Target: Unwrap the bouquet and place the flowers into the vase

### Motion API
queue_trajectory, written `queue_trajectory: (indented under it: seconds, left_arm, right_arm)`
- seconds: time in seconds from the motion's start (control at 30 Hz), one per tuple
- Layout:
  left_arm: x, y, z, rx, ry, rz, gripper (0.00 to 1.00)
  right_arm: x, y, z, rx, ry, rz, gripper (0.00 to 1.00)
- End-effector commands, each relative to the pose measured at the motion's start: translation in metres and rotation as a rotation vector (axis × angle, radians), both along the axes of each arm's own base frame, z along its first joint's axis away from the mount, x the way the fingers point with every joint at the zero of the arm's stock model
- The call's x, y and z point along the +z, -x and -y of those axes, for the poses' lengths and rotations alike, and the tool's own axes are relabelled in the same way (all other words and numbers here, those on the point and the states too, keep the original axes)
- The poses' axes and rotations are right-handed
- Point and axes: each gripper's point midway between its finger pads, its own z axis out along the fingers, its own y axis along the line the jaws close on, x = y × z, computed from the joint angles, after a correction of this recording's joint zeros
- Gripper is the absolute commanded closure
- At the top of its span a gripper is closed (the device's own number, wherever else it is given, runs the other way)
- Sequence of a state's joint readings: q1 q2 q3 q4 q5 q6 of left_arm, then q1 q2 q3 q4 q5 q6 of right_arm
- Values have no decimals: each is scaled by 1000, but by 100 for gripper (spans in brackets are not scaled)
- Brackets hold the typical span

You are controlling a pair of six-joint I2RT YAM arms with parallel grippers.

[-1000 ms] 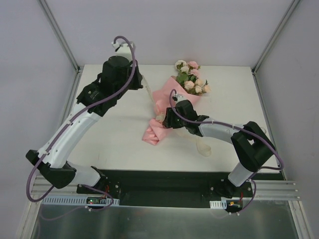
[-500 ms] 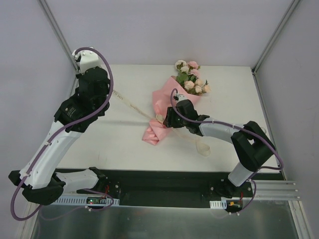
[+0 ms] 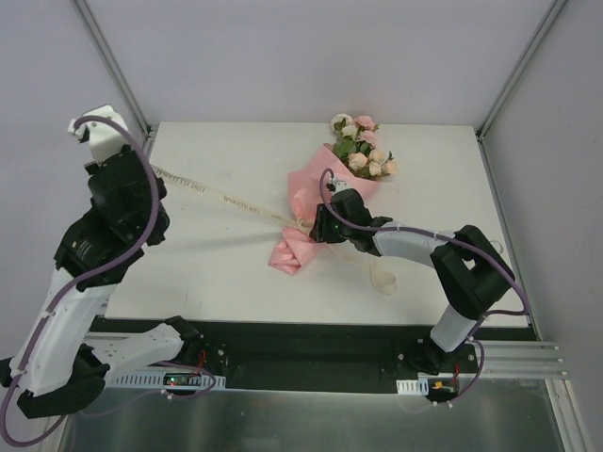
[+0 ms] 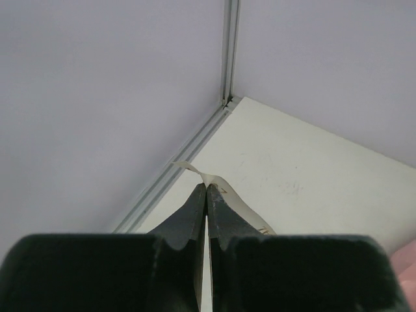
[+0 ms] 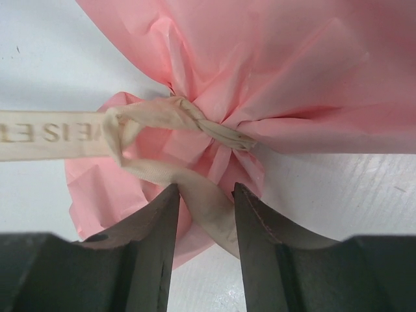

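Bouquet [image 3: 320,202] lies on its side on the table [image 3: 236,273], right of centre, flowers [image 3: 363,146] at the far end (pink paper still wrapped). Ribbon [image 3: 217,195] runs taut from its tied waist to the far left, where the left gripper [image 4: 206,188] is pinched together on its end. Right gripper [image 5: 205,192] sits at the waist, jaws apart, straddling a ribbon strand.
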State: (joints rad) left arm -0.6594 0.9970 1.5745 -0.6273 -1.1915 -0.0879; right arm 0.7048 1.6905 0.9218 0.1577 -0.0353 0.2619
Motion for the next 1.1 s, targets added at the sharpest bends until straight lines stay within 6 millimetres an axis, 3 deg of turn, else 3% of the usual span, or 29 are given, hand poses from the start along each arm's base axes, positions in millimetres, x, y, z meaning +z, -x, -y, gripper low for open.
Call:
queue_trajectory:
  seconds: [0.0,0.27,0.33,0.37,0.53,0.57,0.73,0.93,1.07]
  left_arm:
    - [14,19,-19,27,18,49,100]
    - [18,34,-34,69,13,64,100]
    - [8,32,-32,71,-11,37,100]
    - [-3,29,-30,71,-28,13,100]
    - [-46,16,-16,40,-72,-75,100]
    - [-56,15,-15,42,-87,-99,100]
    - [-70,14,-15,47,-104,-129,100]
    - [-74,12,-19,66,-132,-159,100]
    - [-93,7,-12,27,-120,-195,100]
  right_arm:
    - [15,-9,-8,-3,-32,19,60]
    - [21,-14,-5,-14,-17,58,73]
    - [33,-14,-6,2,-15,83,75]
    - [38,-20,1,-31,12,112,76]
    - [75,-11,23,-75,27,166,84]
    - [78,-8,25,-85,21,162,88]
    - [82,10,33,-78,16,125,88]
    - [86,27,79,-171,107,156,91]
    - [75,48,102,-183,157,128,88]
